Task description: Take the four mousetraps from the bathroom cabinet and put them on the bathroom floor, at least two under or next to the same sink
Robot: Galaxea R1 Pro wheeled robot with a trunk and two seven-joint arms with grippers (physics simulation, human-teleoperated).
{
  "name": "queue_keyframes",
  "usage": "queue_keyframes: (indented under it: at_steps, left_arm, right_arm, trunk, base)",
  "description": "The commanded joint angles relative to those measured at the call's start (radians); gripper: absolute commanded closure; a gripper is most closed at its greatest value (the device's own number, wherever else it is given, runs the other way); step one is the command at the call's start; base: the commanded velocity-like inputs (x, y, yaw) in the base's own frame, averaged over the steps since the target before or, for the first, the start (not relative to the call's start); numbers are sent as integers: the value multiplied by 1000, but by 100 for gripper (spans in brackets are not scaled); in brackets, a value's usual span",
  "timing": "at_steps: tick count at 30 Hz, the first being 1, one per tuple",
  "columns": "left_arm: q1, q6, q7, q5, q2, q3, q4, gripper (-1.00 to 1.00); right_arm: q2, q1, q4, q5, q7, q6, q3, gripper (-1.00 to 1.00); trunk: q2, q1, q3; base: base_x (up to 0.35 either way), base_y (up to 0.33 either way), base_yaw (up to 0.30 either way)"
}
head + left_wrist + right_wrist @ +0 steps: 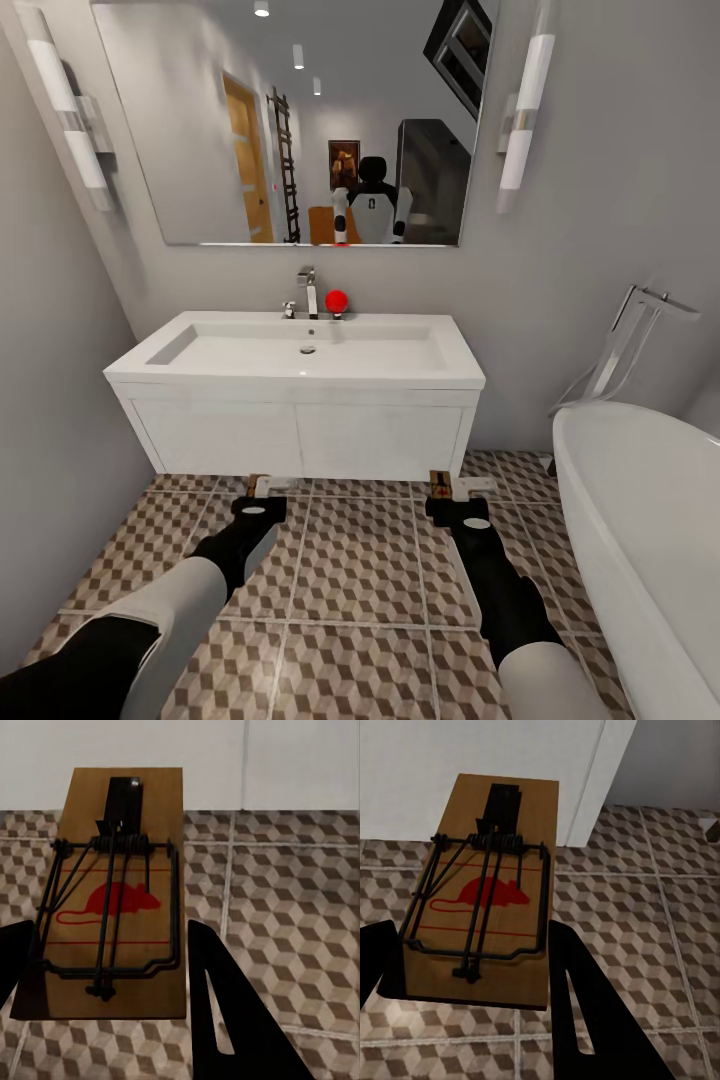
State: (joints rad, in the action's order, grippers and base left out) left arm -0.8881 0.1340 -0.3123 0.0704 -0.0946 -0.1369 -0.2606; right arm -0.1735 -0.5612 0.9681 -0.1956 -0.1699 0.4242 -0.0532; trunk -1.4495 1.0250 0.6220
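Left hand [262, 488] clamped on mousetrap [112, 896], right hand [452, 488] clamped on second mousetrap [484, 900]; boards' long axes pointed ahead toward sink [300, 400], bathroom floor [370, 570] below.

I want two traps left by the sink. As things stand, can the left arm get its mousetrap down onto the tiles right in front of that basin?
Probably yes. The left gripper holds its mousetrap just before the sink, with bare bathroom floor below and nothing in the way.
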Motion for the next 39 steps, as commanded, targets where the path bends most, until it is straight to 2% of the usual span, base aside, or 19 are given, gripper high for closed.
queue_keyframes:
  at_steps: [1, 5, 9, 14, 22, 39]
  left_arm:
    - [0, 8, -8, 5, 0, -9, 0, 100]
    - [0, 8, -8, 5, -5, -9, 2, 100]
    - [0, 9, -7, 5, -8, -9, 11, 100]
    - [0, 8, -7, 5, -8, -9, 15, 100]
    - [0, 7, -7, 5, -8, -9, 15, 100]
    - [0, 7, -5, 5, -9, -9, 17, 100]
  right_arm:
    - [-1, 0, 2, -5, 3, 5, -1, 100]
    - [-1, 0, 4, -7, 3, 5, 17, 100]
    - [-1, 0, 6, -6, 3, 7, 37, 100]
    - [-1, 0, 6, -5, 3, 7, 41, 100]
    - [-1, -1, 6, -5, 3, 6, 41, 100]
    - [-1, 0, 4, -4, 3, 2, 41, 100]
  trunk:
    - [-1, 0, 1]
    - [-1, 0, 1]
    - [-29, 15, 17]
    - [-64, 34, 40]
    - [-64, 34, 53]
    - [-183, 100, 133]
  base:
    - [0, 0, 0]
    - [0, 0, 0]
    - [0, 0, 0]
    - [0, 0, 0]
    - [0, 0, 0]
    - [0, 0, 0]
